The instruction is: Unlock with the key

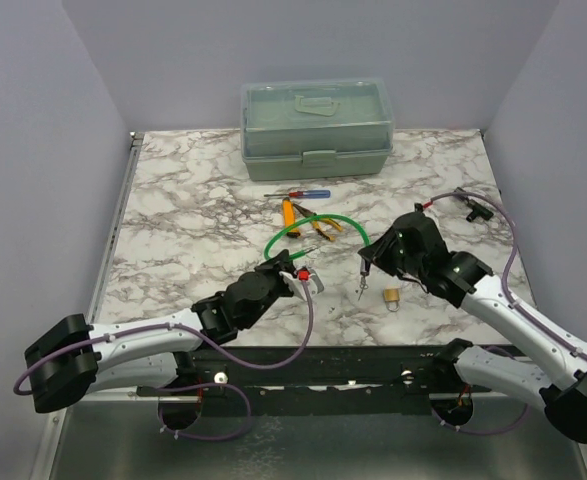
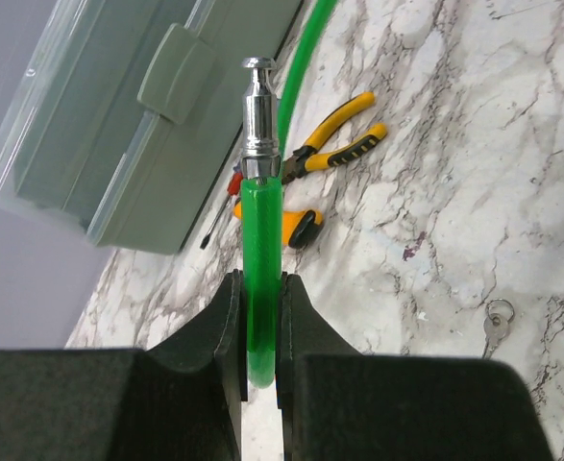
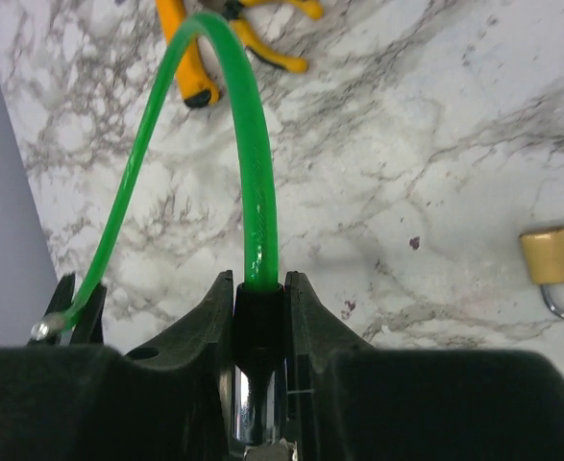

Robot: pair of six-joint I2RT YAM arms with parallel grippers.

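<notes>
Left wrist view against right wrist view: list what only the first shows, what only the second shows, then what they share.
Only left wrist: the grey toolbox, the screwdriver and the key lying on the marble. Only right wrist: the brass padlock at the right edge. Both: the green cable, the yellow-handled pliers and the marble table. The left gripper and the right gripper are each clamped on that cable.
</notes>
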